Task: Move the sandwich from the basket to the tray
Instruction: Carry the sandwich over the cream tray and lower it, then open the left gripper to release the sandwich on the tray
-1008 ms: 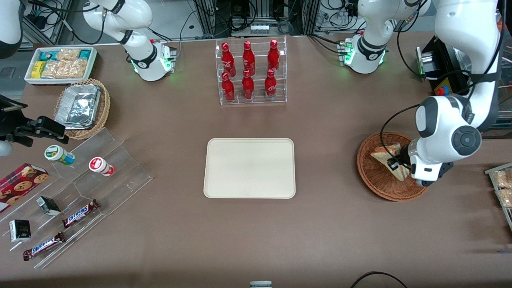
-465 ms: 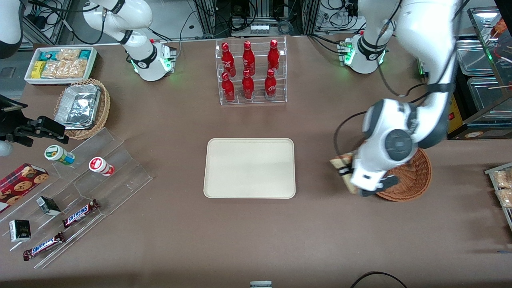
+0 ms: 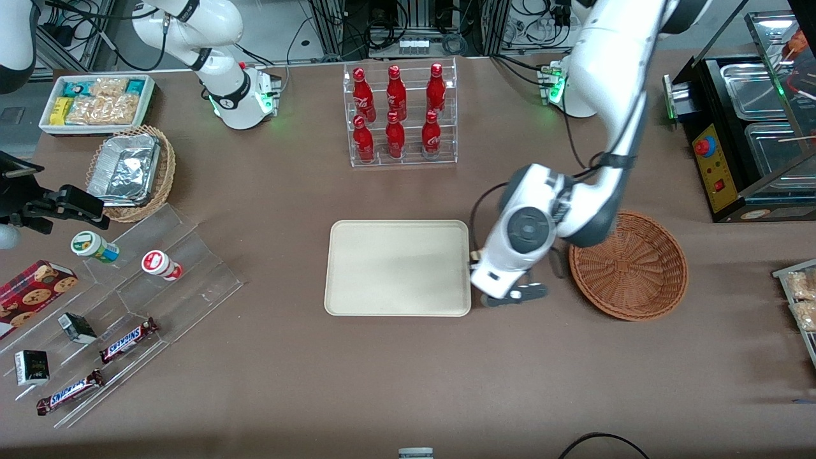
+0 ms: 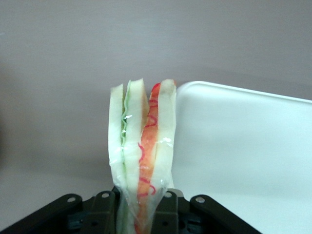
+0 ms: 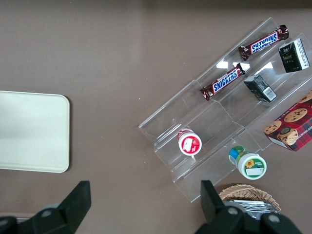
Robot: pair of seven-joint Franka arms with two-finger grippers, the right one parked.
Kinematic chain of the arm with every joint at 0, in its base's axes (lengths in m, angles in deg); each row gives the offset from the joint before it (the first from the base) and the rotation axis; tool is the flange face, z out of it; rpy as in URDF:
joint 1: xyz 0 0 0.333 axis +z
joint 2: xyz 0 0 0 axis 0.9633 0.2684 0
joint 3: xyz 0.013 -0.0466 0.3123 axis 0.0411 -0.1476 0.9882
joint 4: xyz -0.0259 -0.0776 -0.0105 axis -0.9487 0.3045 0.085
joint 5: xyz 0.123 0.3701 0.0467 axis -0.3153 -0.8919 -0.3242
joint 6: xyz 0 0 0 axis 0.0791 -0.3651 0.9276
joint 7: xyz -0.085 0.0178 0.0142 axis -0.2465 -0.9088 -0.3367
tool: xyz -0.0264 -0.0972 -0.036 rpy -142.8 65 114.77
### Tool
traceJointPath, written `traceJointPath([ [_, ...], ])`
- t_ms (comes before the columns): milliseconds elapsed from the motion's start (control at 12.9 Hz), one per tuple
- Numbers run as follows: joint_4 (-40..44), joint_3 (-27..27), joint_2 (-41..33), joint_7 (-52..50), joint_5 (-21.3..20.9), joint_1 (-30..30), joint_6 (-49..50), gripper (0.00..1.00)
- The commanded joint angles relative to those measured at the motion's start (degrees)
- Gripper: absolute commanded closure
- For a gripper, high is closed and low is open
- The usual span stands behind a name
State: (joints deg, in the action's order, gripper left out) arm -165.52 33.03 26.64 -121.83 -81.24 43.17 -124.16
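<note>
The left gripper [image 4: 142, 217] is shut on the sandwich [image 4: 141, 146], a clear-wrapped wedge of white bread with green and red-orange filling that stands upright between the fingers. In the front view the gripper's hand [image 3: 507, 271] hangs over the table between the cream tray [image 3: 398, 268] and the reddish-brown wicker basket [image 3: 628, 264], close to the tray's short edge. The hand hides nearly all of the sandwich there. The basket holds nothing. The tray's rim [image 4: 234, 90] shows just beside the sandwich, and the tray [image 5: 29, 131] is bare.
A clear rack of red bottles [image 3: 400, 115] stands farther from the front camera than the tray. A stepped acrylic display with snacks [image 3: 127, 299], a tan wicker basket with foil containers [image 3: 131, 169] and a white bin [image 3: 95, 102] lie toward the parked arm's end.
The gripper has lifted the sandwich out of the basket and carried it toward the tray. The basket is now empty.
</note>
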Motion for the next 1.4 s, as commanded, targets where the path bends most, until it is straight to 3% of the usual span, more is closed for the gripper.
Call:
traceJointPath([
  [0, 2.6, 0.8, 3.3, 0.5, 0.5, -3.5, -4.7, 0.73],
  [155, 2.6, -0.4, 5.3, 5.1, 1.3, -3.9, -5.1, 0.7],
  [310, 2.6, -1.2, 5.8, 9.5, 4.8, -3.7, -4.9, 0.69],
  [1008, 7.6, -1.6, 11.7, 9.5, 4.4, -4.8, -5.1, 0.6],
  [1085, 7.6, -1.6, 11.7, 9.5, 4.4, -4.8, -5.1, 0.58],
  [1318, 7.6, -1.6, 11.7, 9.3, 4.5, -4.8, -5.1, 0.35],
])
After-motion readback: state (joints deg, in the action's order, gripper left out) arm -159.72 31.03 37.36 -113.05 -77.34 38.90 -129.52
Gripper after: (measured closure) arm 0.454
